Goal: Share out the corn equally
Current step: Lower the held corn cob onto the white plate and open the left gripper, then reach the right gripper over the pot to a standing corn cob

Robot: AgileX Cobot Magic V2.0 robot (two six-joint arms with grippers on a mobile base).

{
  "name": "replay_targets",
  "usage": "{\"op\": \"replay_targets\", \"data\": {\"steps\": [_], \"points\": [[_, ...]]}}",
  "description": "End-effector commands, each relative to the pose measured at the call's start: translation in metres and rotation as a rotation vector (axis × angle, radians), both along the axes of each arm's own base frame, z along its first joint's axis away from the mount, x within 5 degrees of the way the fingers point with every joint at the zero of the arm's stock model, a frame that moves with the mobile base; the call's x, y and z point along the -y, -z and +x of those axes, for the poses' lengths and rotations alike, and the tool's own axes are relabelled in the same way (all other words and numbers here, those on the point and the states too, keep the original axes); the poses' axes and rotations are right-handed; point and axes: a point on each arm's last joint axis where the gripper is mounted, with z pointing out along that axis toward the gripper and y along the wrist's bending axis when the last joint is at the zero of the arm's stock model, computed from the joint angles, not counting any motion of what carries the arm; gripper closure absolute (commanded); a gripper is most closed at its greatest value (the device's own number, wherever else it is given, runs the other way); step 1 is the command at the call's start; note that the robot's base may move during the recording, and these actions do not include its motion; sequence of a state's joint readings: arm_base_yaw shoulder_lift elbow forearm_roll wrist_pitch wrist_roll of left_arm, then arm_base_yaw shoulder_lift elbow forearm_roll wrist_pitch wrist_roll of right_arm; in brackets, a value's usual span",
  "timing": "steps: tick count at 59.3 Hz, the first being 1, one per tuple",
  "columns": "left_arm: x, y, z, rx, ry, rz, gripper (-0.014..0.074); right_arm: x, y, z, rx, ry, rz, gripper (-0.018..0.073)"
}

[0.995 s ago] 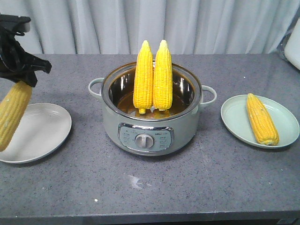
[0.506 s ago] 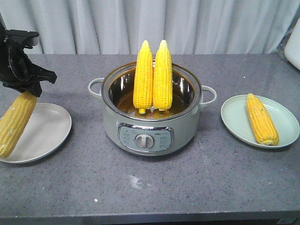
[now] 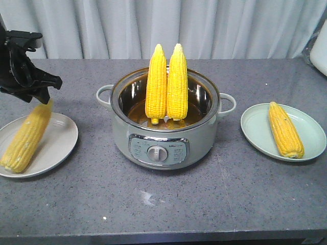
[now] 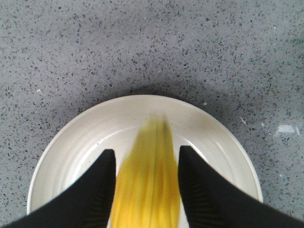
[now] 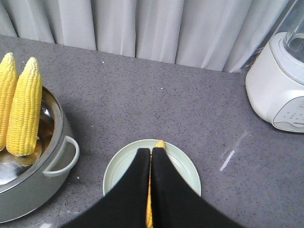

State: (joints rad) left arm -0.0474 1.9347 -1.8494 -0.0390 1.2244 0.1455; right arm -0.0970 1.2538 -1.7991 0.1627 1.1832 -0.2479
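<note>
Now one corn cob (image 3: 25, 139) lies slanted on the white plate (image 3: 61, 145), at nine o'clock from the pot (image 3: 163, 138), with its tip pointing to one o'clock. The left fingers (image 4: 102, 190) stand spread apart on either side of that tip, which is blurred in the wrist view. Two more cobs (image 3: 156, 84) stand upright side by side in the pot, mid-desk (image 3: 230, 194). A fourth cob (image 3: 285, 129) lies on the green plate (image 3: 311, 130) at three o'clock. The right fingers (image 5: 135, 190) point toward it from a distance, pressed together and holding nothing.
</note>
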Motion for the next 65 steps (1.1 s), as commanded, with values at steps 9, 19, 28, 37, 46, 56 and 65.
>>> {"op": "replay_targets", "data": {"steps": [9, 19, 28, 37, 46, 56, 65], "points": [[0.002, -0.046, -0.013, 0.144, -0.047, -0.061, 0.0249, 0.000, -0.013, -0.005, 0.101, 0.006, -0.004, 0.0565], [0.005, -0.079, -0.027, 0.222, -0.039, -0.110, 0.0249, -0.007, -0.015, -0.005, 0.120, -0.078, 0.011, 0.0564], [0.009, -0.115, -0.048, 0.304, -0.008, -0.162, 0.0251, -0.017, -0.021, -0.004, 0.194, -0.211, 0.003, 0.0561], [0.015, -0.144, -0.072, 0.381, 0.035, -0.248, 0.0251, -0.028, -0.024, 0.007, 0.270, -0.342, 0.048, 0.0542], [0.027, -0.169, -0.096, 0.443, 0.132, -0.374, 0.0251, -0.035, -0.021, 0.033, 0.339, -0.438, 0.127, 0.0429], [0.040, -0.192, -0.123, 0.488, 0.240, -0.524, 0.0251, -0.033, -0.014, 0.062, 0.371, -0.411, 0.221, 0.0150], [0.047, -0.209, -0.140, 0.545, 0.314, -0.607, 0.0251, -0.032, -0.007, 0.093, 0.419, -0.341, 0.332, -0.0044]]}}
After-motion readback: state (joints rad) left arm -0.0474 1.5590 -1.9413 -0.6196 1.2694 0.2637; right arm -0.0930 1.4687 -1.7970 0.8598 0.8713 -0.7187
